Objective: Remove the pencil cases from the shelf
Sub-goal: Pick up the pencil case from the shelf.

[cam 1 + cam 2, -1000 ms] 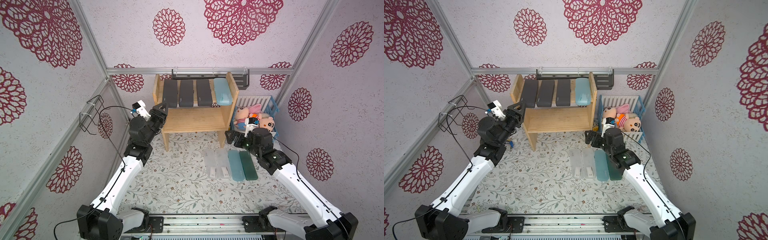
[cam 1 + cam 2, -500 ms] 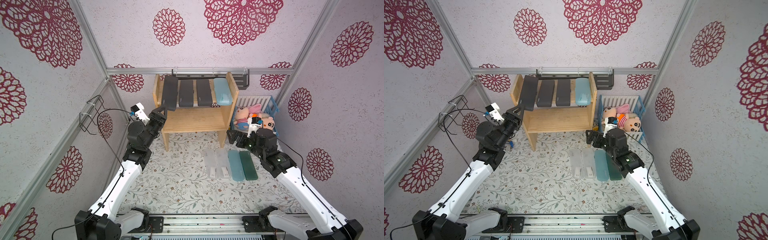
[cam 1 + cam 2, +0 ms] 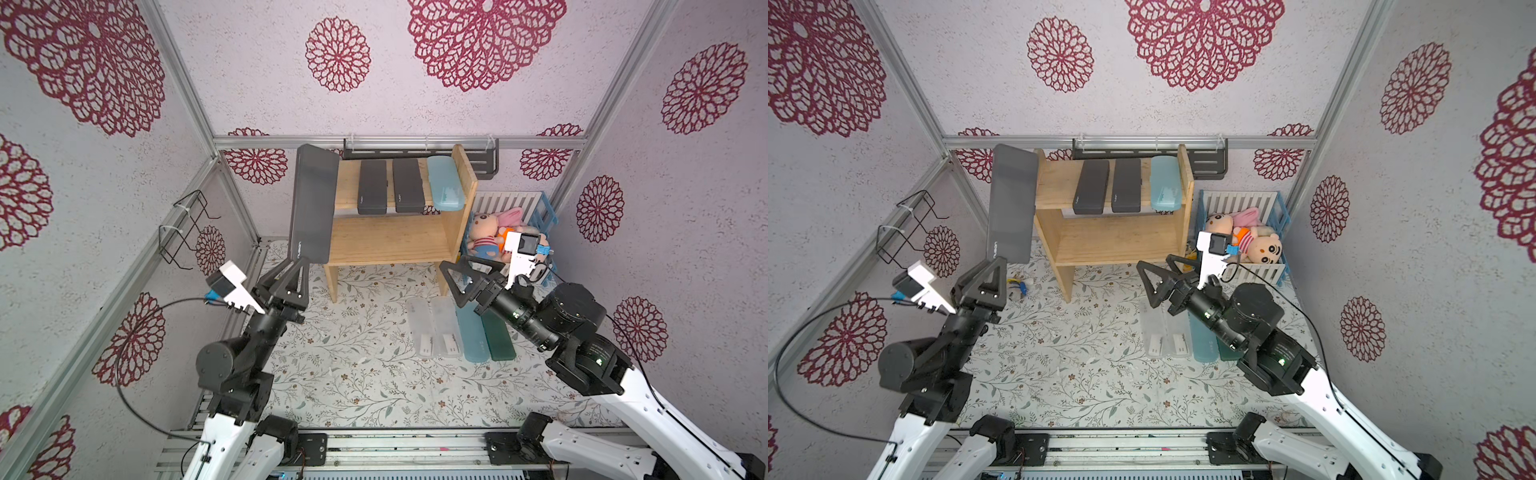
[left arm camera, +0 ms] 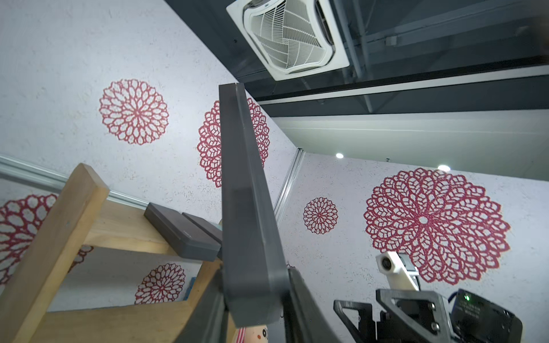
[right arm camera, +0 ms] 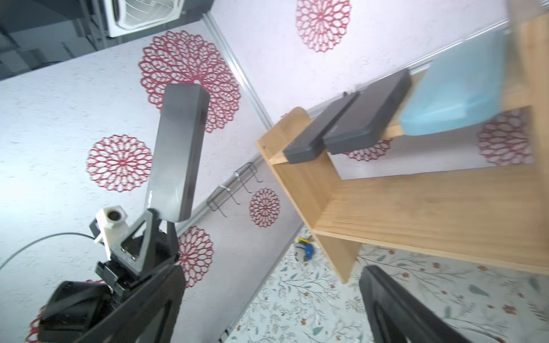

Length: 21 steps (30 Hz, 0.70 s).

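My left gripper (image 3: 297, 266) is shut on one end of a dark grey pencil case (image 3: 313, 203), which stands upright in the air before the left side of the wooden shelf (image 3: 390, 241). The left wrist view shows the case (image 4: 249, 208) clamped between both fingers. On the top tier lie two dark grey cases (image 3: 372, 187) (image 3: 408, 185) and a light blue one (image 3: 445, 183). Two frosted clear cases (image 3: 434, 332), a light blue case (image 3: 471, 336) and a dark green one (image 3: 498, 338) lie on the floor. My right gripper (image 3: 454, 261) hangs open and empty above them, near the shelf's right leg.
A white-and-blue crate (image 3: 544, 216) of plush dolls stands right of the shelf. A dark metal rack (image 3: 482, 162) hangs on the back wall and a wire rack (image 3: 183, 232) on the left wall. A small blue-and-yellow object (image 3: 1017, 286) lies by the shelf's left leg.
My left gripper has lifted the leftmost dark grey case off the top tier, drawn it forward and stood it upright. The right arm rose and swung toward the shelf and stays open.
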Tool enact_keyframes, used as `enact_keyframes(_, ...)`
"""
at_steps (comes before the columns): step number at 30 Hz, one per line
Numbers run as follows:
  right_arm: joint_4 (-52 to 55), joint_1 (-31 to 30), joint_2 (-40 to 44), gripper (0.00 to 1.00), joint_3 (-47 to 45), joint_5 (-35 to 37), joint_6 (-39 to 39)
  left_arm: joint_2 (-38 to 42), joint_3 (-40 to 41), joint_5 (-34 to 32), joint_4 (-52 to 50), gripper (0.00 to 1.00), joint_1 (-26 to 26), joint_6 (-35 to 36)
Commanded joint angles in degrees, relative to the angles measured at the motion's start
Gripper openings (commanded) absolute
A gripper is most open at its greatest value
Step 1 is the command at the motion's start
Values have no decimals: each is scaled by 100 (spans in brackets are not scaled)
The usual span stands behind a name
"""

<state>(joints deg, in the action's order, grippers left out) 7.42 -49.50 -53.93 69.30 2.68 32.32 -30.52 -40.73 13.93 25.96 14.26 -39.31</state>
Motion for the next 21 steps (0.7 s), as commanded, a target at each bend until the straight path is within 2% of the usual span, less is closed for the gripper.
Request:
enact_keyframes(1,-879,-600,-548,99,200,261,173,627,317,107,-644,0,3,885)
enact_keyframes(9,-1235,-1484,-2008,99,1270,443,122,1932,627,-150,-1970,0,15,1455)
enact_keyframes(21,-1050,-1660,-3303,99,2457,352,382,2282,680,-257,-2498,0,15,1656)
